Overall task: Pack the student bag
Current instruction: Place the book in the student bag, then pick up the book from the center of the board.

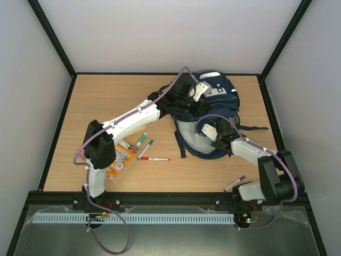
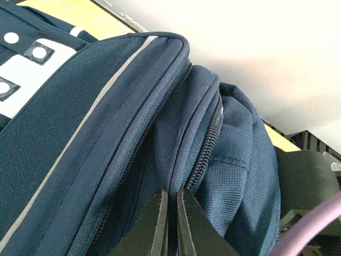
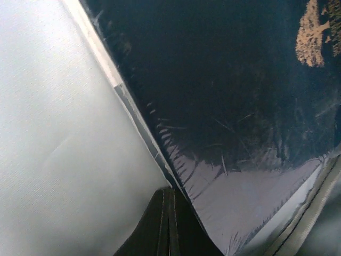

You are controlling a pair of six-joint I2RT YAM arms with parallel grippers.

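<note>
The student bag (image 1: 219,92), navy with a white patch, lies at the back right of the table with its mouth open and its pale lining (image 1: 191,136) showing. My left gripper (image 1: 187,102) is at the bag's upper rim. In the left wrist view it (image 2: 172,191) is shut on a fold of the bag's fabric (image 2: 96,133) beside a zip. My right gripper (image 1: 209,137) reaches into the bag's mouth. In the right wrist view it (image 3: 167,188) is shut, its tips against the edge of a glossy dark-blue notebook (image 3: 229,96) that lies against the white lining (image 3: 64,133).
On the table left of the bag lie an orange packet (image 1: 121,157), two green-capped markers (image 1: 141,140) and a red pen (image 1: 153,159). Another pen (image 1: 234,184) lies by the right arm's base. A bag strap (image 1: 180,145) trails toward the front. Walls enclose the table.
</note>
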